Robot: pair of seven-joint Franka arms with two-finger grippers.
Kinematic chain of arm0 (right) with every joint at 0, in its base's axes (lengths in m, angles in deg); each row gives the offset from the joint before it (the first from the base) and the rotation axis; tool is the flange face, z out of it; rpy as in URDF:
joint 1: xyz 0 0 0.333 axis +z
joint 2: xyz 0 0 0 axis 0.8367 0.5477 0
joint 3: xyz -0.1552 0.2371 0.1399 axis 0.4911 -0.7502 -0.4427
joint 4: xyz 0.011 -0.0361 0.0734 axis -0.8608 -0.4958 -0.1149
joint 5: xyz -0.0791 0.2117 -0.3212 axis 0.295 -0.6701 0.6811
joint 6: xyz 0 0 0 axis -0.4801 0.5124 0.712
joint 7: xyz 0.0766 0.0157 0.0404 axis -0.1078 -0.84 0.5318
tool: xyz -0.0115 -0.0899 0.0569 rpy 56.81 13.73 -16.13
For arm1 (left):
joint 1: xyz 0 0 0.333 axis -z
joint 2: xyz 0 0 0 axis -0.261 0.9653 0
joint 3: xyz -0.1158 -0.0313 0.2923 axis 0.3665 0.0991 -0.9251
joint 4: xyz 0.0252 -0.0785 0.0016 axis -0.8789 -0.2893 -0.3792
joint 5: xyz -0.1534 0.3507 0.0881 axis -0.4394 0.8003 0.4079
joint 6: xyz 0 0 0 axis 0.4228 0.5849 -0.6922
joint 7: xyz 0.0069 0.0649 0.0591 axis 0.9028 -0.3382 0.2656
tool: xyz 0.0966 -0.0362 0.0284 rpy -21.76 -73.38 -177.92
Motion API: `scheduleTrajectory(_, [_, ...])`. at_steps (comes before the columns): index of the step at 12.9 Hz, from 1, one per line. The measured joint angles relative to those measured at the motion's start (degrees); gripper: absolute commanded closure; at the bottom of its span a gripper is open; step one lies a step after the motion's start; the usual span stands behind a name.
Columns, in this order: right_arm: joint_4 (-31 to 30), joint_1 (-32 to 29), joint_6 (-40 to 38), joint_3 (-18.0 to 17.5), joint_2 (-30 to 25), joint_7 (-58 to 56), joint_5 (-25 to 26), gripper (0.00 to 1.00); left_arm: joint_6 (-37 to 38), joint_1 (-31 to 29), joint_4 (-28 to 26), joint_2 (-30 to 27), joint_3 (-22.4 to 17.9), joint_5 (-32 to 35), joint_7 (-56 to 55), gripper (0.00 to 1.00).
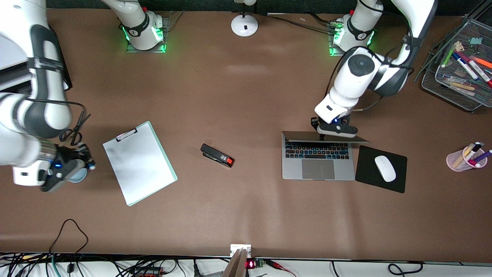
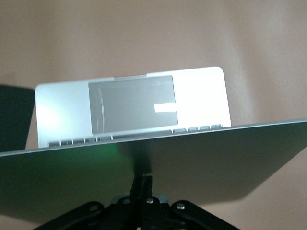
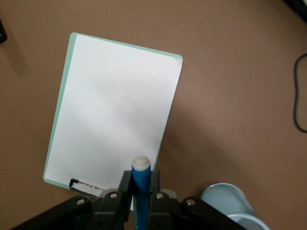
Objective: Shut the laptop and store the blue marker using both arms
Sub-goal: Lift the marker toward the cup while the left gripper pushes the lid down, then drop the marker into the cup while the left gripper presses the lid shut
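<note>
While the left pincer [image 1: 333, 130] rests at the top edge of the laptop [image 1: 318, 158] lid in the right half of the front view, its fingers are pressed together with no gap, holding nothing, and they touch the back of the tilted lid [image 2: 153, 163]. The laptop is only partly open, its keyboard and grey trackpad [image 2: 133, 104] visible under the lid edge. It lies on the brown surface [image 1: 246, 96], just beside a black mouse pad [image 1: 380, 169] that carries a white mouse [image 1: 385, 168]. At the left edge of the front view, the right pincer [image 1: 67, 167] is clamped on the blue marker [image 3: 141, 189], which lies about level between its fingers with the whitish end to the right. This pincer hangs over a pale blue cup [image 3: 230, 203], near a clipboard [image 1: 139, 162] with white paper. A black stapler [image 1: 217, 155] lies near the middle of the front view, between clipboard and laptop.
</note>
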Motion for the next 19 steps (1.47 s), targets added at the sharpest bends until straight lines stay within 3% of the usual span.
scheduleTrajectory(4, [1.46,-5.98,-0.37,0.10,-1.16,-21.86,-9.40,1.00,-0.02,-0.81,7.98,8.54,-0.25,3.11,0.02,1.00])
scheduleTrajectory(11, [1.61,-17.76,-6.33,0.16,2.04,-50.92,-32.24,1.00,-0.10,-0.73,16.54,20.10,-0.66,4.37,0.07,1.00])
scheduleTrajectory(17, [1.59,-20.90,-6.68,0.05,8.53,-61.82,-40.96,0.99,-0.20,-0.49,20.22,26.37,-0.87,6.97,0.07,1.00])
scheduleTrajectory(18, [1.59,-21.05,-6.68,0.04,8.83,-62.11,-41.19,0.79,-0.19,-0.48,20.27,26.44,-0.89,6.98,0.07,1.00])
scheduleTrajectory(19, [1.59,-21.33,-6.68,0.02,8.95,-62.16,-41.20,0.26,-0.18,-0.48,20.29,26.45,-0.89,6.98,0.07,1.00])
